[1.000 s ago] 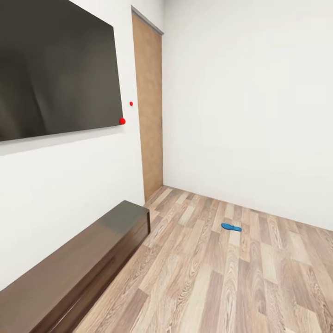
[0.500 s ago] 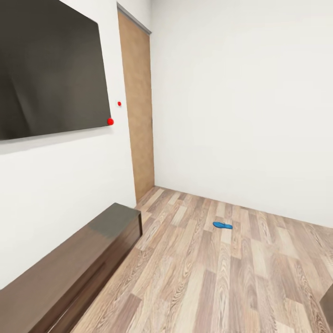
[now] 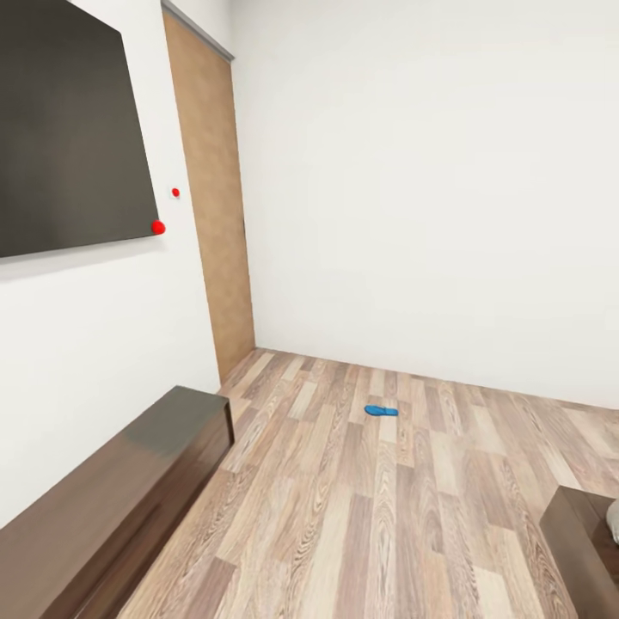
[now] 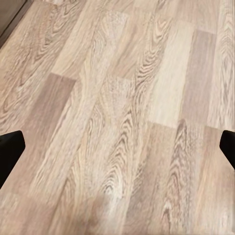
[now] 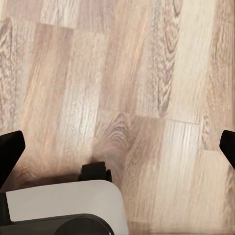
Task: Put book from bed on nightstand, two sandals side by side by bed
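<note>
The floor (image 3: 387, 507) is grained wood plank with a soft sheen; the low cabinet (image 3: 103, 507) is dark glossy wood; the walls (image 3: 430, 189) are matt white; the screen (image 3: 60, 137) is dark and glossy; the door panel (image 3: 211, 223) is matt brown wood.

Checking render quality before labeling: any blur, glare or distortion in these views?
Head view: sharp, wide-angle lean in the walls; soft sheen on the bench top, dim reflection on the screen; sandal tiny but crisp. Both wrist views: floor grain soft, slightly blurred; no glare.
</note>
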You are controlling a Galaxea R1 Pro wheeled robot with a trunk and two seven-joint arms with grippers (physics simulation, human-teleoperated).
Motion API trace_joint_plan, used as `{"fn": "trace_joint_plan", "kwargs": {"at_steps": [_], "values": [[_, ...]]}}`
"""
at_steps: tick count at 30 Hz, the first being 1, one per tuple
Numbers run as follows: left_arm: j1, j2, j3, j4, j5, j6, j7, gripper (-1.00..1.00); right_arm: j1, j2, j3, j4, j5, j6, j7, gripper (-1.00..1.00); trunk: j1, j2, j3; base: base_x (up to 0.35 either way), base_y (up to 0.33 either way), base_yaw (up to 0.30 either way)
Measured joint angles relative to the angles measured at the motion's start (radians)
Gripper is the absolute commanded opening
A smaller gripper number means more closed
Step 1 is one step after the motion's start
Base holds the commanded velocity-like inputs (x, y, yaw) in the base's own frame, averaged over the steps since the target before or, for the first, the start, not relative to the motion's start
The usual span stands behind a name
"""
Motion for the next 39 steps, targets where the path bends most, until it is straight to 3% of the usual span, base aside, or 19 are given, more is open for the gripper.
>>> {"fn": "trace_joint_plan", "kwargs": {"at_steps": [26, 39], "values": [[0.000, 0.000, 0.000, 0.000, 0.000, 0.000, 0.000, 1.00, 0.000, 0.001, 0.002, -0.001, 0.000, 0.000, 0.004, 1.00, 0.000, 0.000, 0.000, 0.000, 0.000, -0.039], [0.000, 0.000, 0.000, 0.000, 0.000, 0.000, 0.000, 1.00, 0.000, 0.001, 0.002, 0.001, 0.000, 0.000, 0.004, 1.00, 0.000, 0.000, -0.018, 0.000, 0.000, 0.000]]}}
